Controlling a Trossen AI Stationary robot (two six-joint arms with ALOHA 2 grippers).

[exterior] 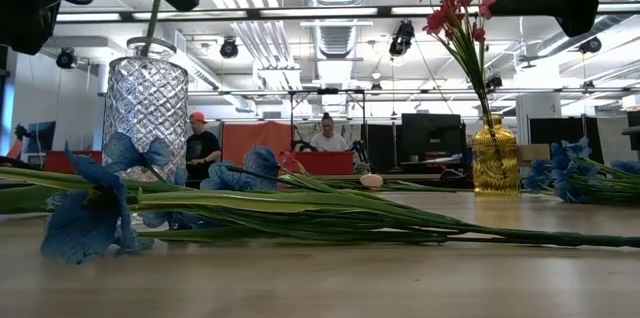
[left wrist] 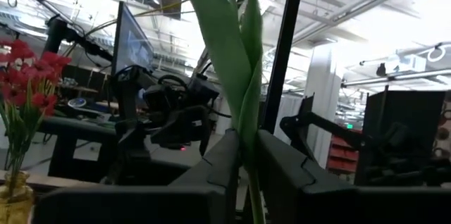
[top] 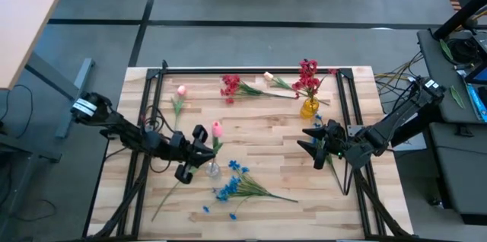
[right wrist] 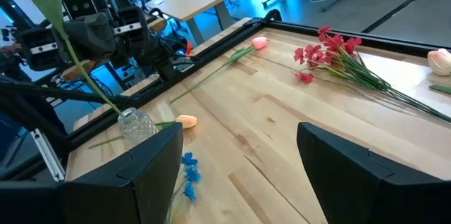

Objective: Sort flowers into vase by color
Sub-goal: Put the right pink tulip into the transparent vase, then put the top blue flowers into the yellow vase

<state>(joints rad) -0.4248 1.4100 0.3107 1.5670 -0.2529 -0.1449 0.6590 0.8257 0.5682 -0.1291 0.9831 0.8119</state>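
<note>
My left gripper (top: 202,146) hovers over the clear glass vase (top: 212,170) and is shut on an upright green flower stem (left wrist: 243,76); its pink bloom is just beyond the fingertips. My right gripper (top: 308,141) hangs open above the table's right half, touching nothing. A yellow vase (top: 309,107) holds red flowers (exterior: 455,3). Lying flat on the wood are blue flowers (top: 236,185), a red cluster (top: 230,86), a pink tulip (top: 181,91), a cream bud (top: 268,77) and a peach bud (right wrist: 187,120) beside the clear vase (right wrist: 136,124). My left gripper pinches the leafy stem (left wrist: 248,155) between its two fingers (left wrist: 211,171), which lie level and come from the table's left, across the stem. The stem stands nearly upright, and its lower part (exterior: 152,28) runs down into the clear vase's mouth (exterior: 146,53).
A black frame rail (top: 251,69) runs along the far edge, with posts at both sides. More blue blooms (top: 329,125) lie near my right gripper. Bare wood (right wrist: 282,104) lies between the two vases. People sit in the room beyond the table.
</note>
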